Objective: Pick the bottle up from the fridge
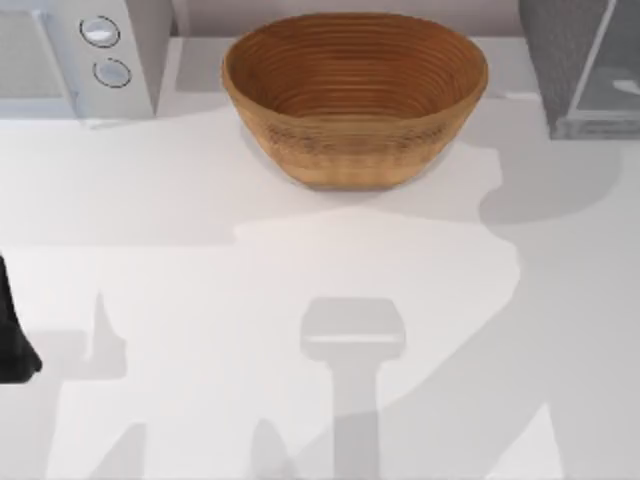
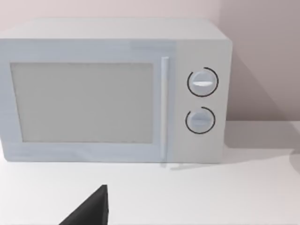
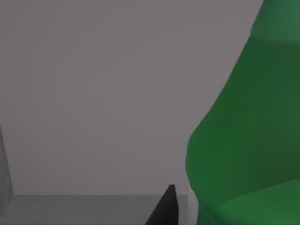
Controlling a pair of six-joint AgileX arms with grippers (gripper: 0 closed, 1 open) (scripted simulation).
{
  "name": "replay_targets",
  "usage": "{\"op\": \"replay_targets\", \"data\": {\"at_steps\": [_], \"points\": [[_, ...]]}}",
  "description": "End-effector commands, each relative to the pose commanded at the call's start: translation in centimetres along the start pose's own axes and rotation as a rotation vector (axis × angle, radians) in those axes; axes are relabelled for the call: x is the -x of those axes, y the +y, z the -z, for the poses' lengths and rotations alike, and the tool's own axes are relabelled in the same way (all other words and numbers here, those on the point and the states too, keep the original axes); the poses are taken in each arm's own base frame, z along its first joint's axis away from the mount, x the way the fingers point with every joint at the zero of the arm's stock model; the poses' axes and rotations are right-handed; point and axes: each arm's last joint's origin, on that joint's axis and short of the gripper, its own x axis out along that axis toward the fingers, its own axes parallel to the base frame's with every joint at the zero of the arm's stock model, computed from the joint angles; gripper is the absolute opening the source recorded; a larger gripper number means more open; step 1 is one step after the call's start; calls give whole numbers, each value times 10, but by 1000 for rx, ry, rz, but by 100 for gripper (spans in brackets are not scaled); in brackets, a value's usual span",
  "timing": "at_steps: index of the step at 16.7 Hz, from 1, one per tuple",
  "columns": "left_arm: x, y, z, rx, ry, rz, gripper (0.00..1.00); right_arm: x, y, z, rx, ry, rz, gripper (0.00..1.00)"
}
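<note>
The big brown basket (image 1: pixel 355 95) sits at the back of the white table (image 1: pixel 200 260). The fridge (image 1: pixel 580 65) stands to the right of the basket, in the back corner. A white box with two round knobs (image 1: pixel 85 55) stands to the left of the basket. The green bottle (image 3: pixel 248 140) is very close to the right claw (image 3: pixel 164 211), in front of a plain grey wall; I cannot tell if that claw is holding it. The left arm (image 1: pixel 15 335) waits at the table's left edge, in front of the white box, and I cannot tell how its claw (image 2: pixel 89 211) is set.
</note>
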Motion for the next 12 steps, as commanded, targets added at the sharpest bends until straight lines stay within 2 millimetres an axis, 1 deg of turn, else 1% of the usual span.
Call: {"op": "replay_targets", "data": {"at_steps": [3, 6, 8, 12], "points": [[0, 0, 0, 0, 0, 0, 100, 1, 0, 3, -2, 5, -1, 0], [0, 0, 0, 0, 0, 0, 100, 15, -1, -1, 3, -4, -2, 0], [0, 0, 0, 0, 0, 0, 100, 33, -2, 0, 3, 0, 1, 0], [0, 0, 0, 0, 0, 0, 100, 79, -1, 8, -7, 24, 0, 0]]}}
